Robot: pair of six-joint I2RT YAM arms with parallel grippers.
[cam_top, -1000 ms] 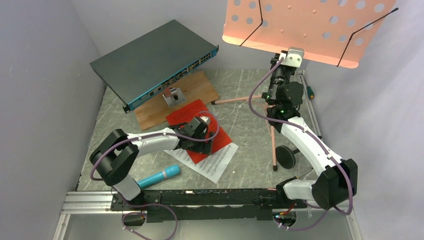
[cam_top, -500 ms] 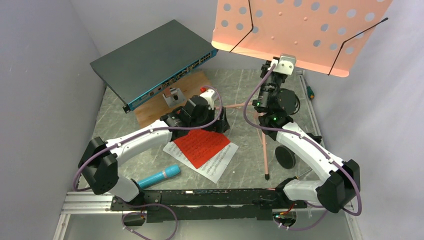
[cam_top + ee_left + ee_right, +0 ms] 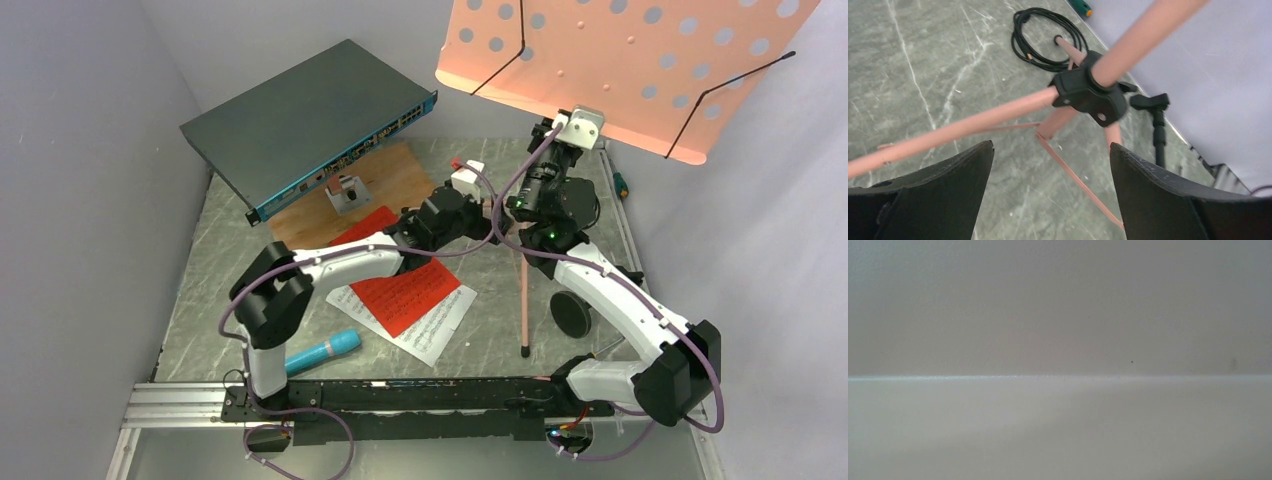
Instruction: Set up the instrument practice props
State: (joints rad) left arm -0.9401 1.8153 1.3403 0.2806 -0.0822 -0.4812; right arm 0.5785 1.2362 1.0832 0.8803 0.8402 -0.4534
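The salmon-pink music stand's perforated desk [image 3: 630,70] is up at the back right, and one leg reaches down to the table [image 3: 525,310]. My right gripper [image 3: 555,150] is under the desk at the post and appears shut on it; its wrist view shows only grey blur. My left gripper [image 3: 485,200] is open and empty, its jaws wide apart [image 3: 1050,145] just short of the black tripod hub [image 3: 1090,95]. Red page [image 3: 402,285] lies on white page [image 3: 435,325]. The cyan microphone [image 3: 322,351] lies at the front left. The black mic stand [image 3: 572,313] shows too in the left wrist view [image 3: 1158,125].
A dark grey network switch [image 3: 300,120] leans at the back left above a wooden board [image 3: 395,170] with a metal bracket [image 3: 347,190]. A coiled black cable [image 3: 1045,37] and a green-handled tool [image 3: 622,184] lie near the right wall.
My left arm has swung from over the pages to the right, up to the stand's legs. The stand, with my right gripper, shifted left and then back right.
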